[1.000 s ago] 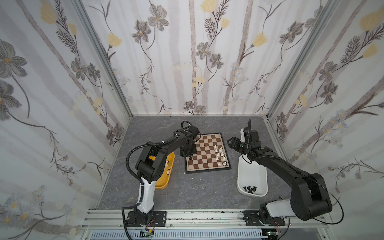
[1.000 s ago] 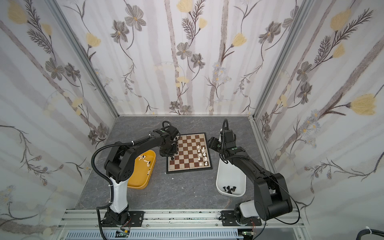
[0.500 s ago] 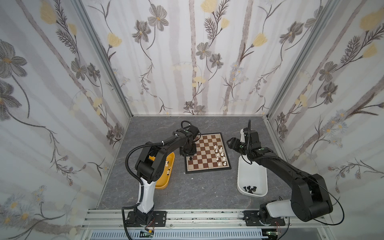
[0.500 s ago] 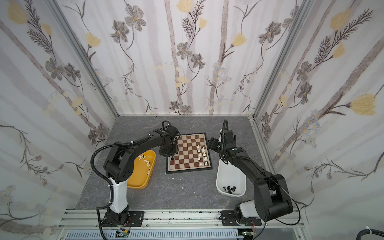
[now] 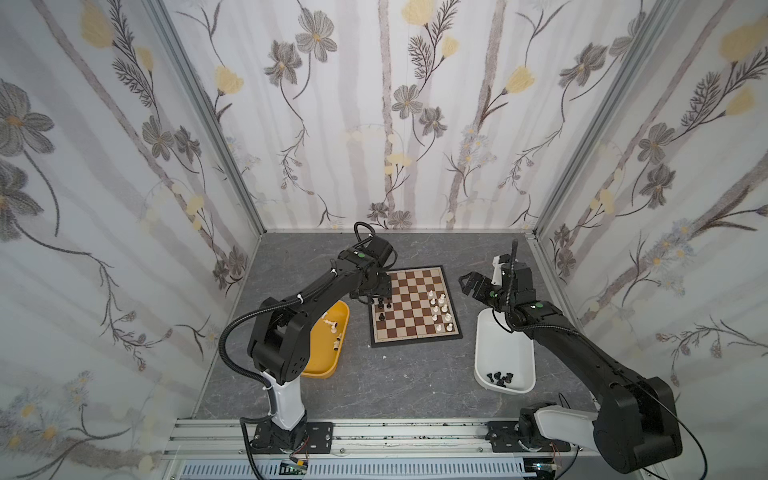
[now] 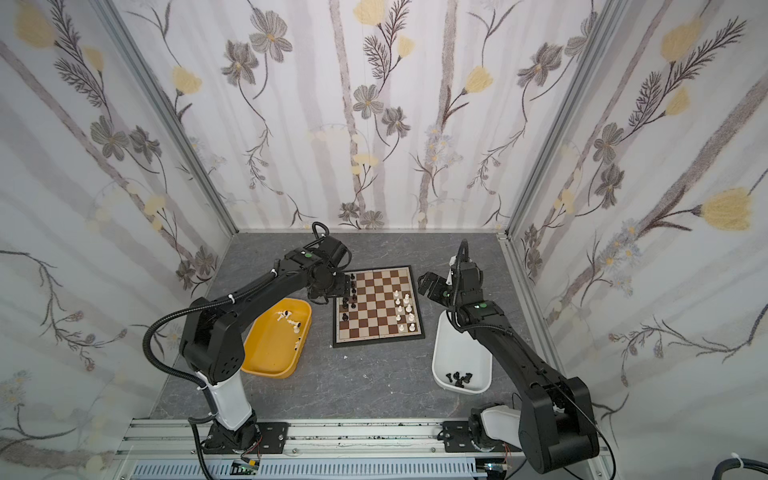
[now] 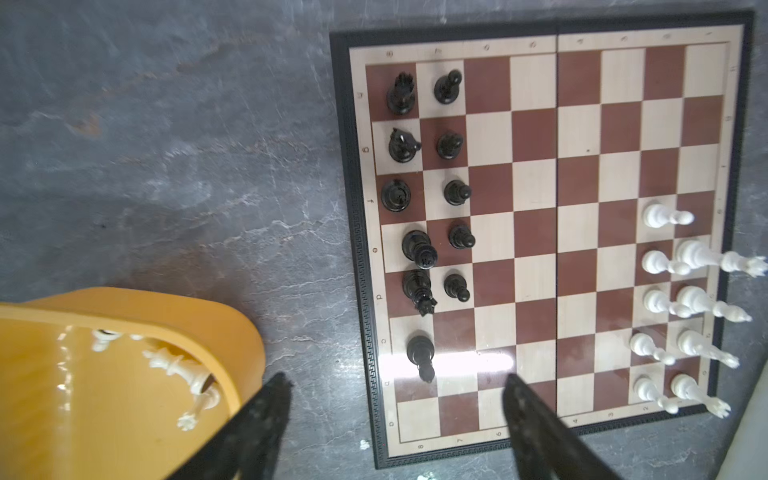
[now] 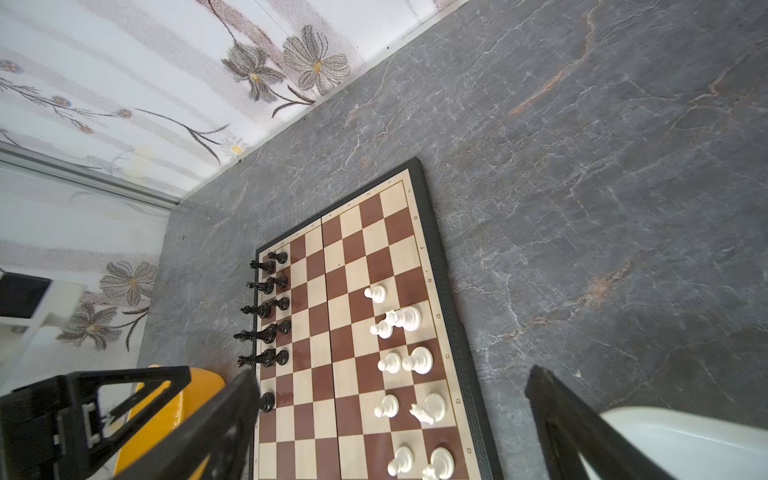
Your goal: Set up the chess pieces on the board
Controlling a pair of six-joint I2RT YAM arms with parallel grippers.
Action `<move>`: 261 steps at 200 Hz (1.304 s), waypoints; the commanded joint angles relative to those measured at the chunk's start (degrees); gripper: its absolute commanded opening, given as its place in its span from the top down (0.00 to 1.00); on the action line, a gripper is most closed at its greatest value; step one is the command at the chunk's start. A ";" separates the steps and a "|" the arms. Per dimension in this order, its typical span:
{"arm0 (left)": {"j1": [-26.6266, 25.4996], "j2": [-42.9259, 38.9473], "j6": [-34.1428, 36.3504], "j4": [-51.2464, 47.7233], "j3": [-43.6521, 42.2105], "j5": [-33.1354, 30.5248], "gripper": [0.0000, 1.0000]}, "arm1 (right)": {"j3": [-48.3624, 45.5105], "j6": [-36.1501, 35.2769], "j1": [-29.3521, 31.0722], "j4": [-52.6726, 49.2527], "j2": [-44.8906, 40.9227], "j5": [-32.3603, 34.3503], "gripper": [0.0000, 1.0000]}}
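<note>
The board [image 5: 411,309] [image 6: 376,307] lies at mid table. Several black chess pieces [image 7: 415,249] fill two files along its left edge, and several white ones [image 7: 665,299] stand along its right edge. My left gripper [image 7: 395,378] [image 5: 371,292] hangs open over the board's left edge. A black piece [image 7: 420,353] stands free on its square just ahead of the spread fingers [image 7: 270,411]. My right gripper [image 8: 392,372] [image 5: 468,284] is open and empty, in the air off the board's right side above the white tub's far end.
A yellow tub [image 5: 328,361] [image 6: 270,357] left of the board holds a few white pieces [image 5: 332,328]. A white tub [image 5: 505,353] [image 6: 461,353] on the right holds several black pieces [image 5: 500,377]. Patterned walls enclose the grey table on three sides.
My left gripper has gone from shut to wide open, letting go of the black piece on the board's left edge. The right gripper has opened wider. Both arms have moved.
</note>
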 commanded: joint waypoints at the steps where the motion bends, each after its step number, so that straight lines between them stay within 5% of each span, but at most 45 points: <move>1: -0.07 -5.13 5.82 0.62 -1.99 -2.31 0.00 | -2.16 2.29 -1.26 -4.05 -4.43 3.01 0.00; 28: 0.57 -11.77 7.26 4.43 -6.14 1.76 0.00 | -8.87 7.46 -3.76 -11.15 -13.83 7.25 0.02; 45: 3.63 -16.16 4.45 12.04 -11.17 17.17 0.00 | -13.63 11.15 -6.06 -13.99 -20.60 8.38 0.27; 60: 3.89 -18.99 2.83 19.14 -15.09 24.29 0.00 | -17.28 12.99 -6.94 -14.09 -23.97 7.83 0.42; 84: 2.03 -19.58 7.25 22.15 -16.83 29.64 0.00 | -19.01 13.77 -7.76 -11.61 -19.92 7.35 0.60; 108: 1.23 -19.44 8.13 24.59 -18.88 33.58 0.03 | -17.77 13.74 -7.89 -9.02 -12.86 7.03 0.64; 147: 1.13 -18.73 8.09 25.82 -20.72 31.51 0.08 | -16.29 13.01 -8.77 -2.61 -3.28 8.25 0.58; 206: 1.08 -17.80 7.67 26.67 -21.45 29.16 0.19 | -2.01 6.81 -9.33 1.58 14.67 7.87 0.40; 261: 1.15 -18.45 7.91 27.38 -21.66 29.16 0.08 | 13.30 -0.12 -9.67 3.03 27.04 5.57 0.20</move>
